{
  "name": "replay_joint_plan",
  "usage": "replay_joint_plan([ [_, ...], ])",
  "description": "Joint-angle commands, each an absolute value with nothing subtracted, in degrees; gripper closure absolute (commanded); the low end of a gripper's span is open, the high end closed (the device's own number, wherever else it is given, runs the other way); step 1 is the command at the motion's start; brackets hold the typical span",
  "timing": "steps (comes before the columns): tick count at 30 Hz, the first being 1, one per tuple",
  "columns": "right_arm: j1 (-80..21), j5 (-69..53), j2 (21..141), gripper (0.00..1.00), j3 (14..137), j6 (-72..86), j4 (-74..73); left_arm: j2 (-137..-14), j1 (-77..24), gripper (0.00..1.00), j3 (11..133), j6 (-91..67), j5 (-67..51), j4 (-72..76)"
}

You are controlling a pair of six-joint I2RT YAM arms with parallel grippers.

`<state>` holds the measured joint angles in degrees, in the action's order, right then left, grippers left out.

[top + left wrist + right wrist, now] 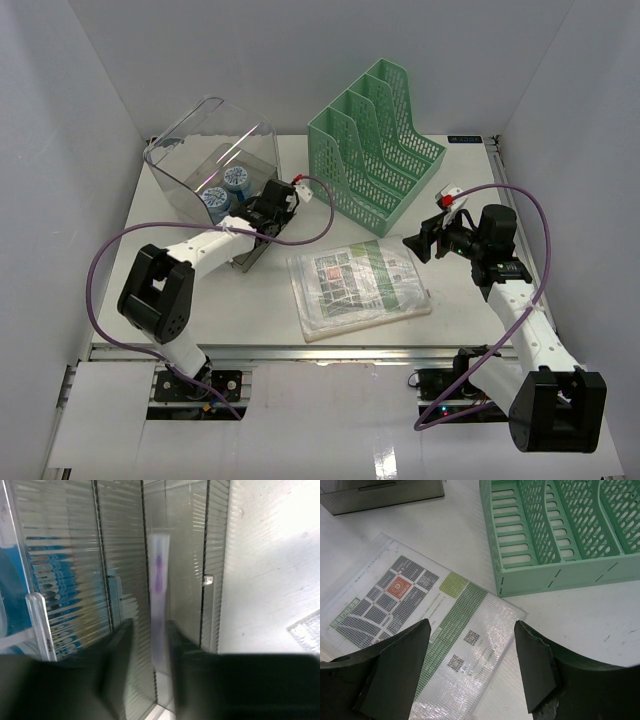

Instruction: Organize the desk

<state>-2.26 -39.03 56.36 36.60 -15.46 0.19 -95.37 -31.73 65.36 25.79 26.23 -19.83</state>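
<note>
- Desk: white top filling the floor of the white-walled enclosure, metal rail along its near edge, both arm bases bolted there.
- Clear smoky plastic bin, back left of the desk. Inside: two round blue-and-white items side by side. Cannot tell what they are.
- Green mesh file organizer, back centre-right, upright, several slots divided by perforated walls.
- Mesh document pouch, flat on the desk in front of the organizer, printed sheets inside, its edge touching the organizer's corner.
- Left gripper: arm stretched forward, fingers up against the bin's ribbed wall with a narrow gap between them. Cannot tell whether anything is clamped.
- Right gripper: arm raised, angled down over the pouch's right end, jaws spread wide, nothing held.
</note>
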Motion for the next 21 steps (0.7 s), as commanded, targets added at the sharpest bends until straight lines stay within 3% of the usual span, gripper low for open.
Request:
replay_joint_plan([
  [1, -2.02, -39.86, 56.43, 0.26, 36.21, -15.99, 1.91, -94.51, -30.85, 0.47, 66.11, 23.74, 24.24, -18.21],
  [5, -1.99, -40.72, 56.54, 0.25, 36.39, -16.67, 1.32, -92.38, -30.94, 0.31, 66.5, 20.0, 21.48, -18.63],
  [11, -1.85, -47.02, 56.78, 0.2, 37.37, -22.72, -2.73, -85.03, -30.85, 0.28, 65.29, 9.34, 12.7, -19.36],
  [14, -1.85, -50.86, 56.36, 0.19, 37.44, -26.08, -4.69, -80.64, -30.85, 0.3, 62.25, -1.04, 3.76, -17.98],
  [17, -1.84, -53.5, 55.58, 0.19, 36.96, -28.54, -5.43, -78.39, -30.86, 0.43, 58.94, -7.9, 0.43, -16.33],
  [21, -1.76, -58.44, 54.5, 0.2, 36.35, -35.74, -8.22, -78.98, -30.85, 0.5, 53.77, -13.81, -1.86, -12.8],
])
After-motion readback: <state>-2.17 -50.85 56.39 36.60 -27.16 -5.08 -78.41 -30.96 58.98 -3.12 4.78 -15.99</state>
